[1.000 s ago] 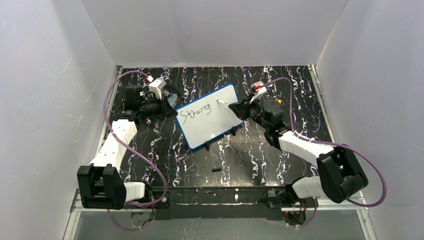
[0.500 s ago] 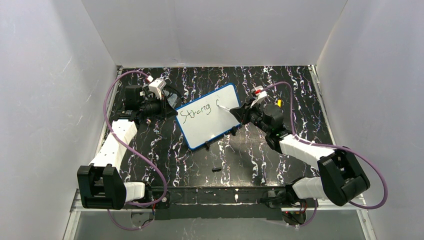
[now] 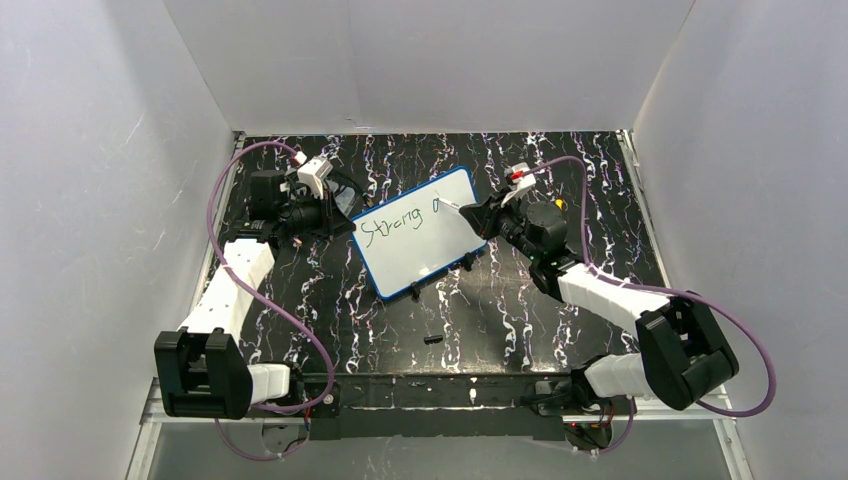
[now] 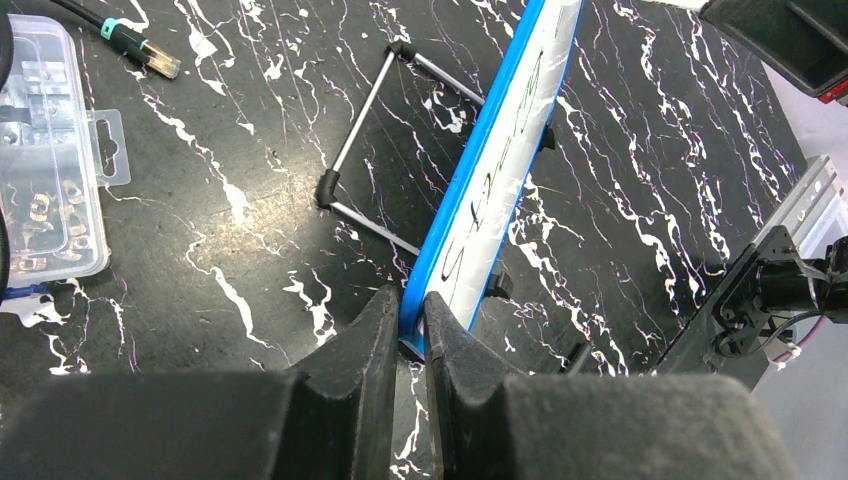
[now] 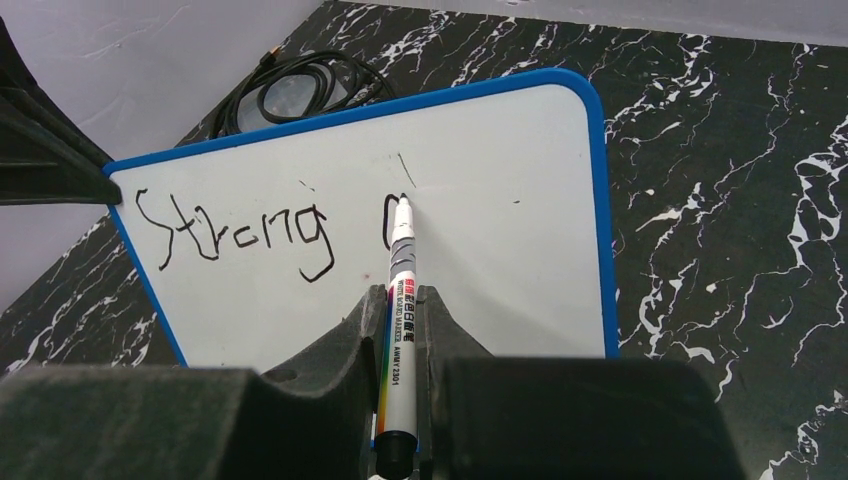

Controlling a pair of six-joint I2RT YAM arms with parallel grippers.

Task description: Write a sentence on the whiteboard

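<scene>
The whiteboard [image 3: 420, 240], white with a blue rim, stands tilted on a wire stand at the table's middle. It reads "Strong" [image 5: 240, 235] plus a partly drawn letter [image 5: 385, 225]. My left gripper [image 3: 335, 215] is shut on the whiteboard's left edge [image 4: 412, 320]. My right gripper [image 3: 480, 215] is shut on a white marker [image 5: 400, 290], whose tip touches the board at the new letter. The whiteboard also fills the right wrist view [image 5: 480, 250].
A small black marker cap [image 3: 432, 339] lies on the table near the front. A clear plastic parts box [image 4: 45, 170] sits left of the board, and a coiled black cable [image 5: 300, 90] lies behind it. The wire stand [image 4: 370, 150] props the board from behind.
The marker tip has moved on the board right of "Strong", drawing a curved stroke that now closes into a rounded letter. The left gripper and board have stayed still.
</scene>
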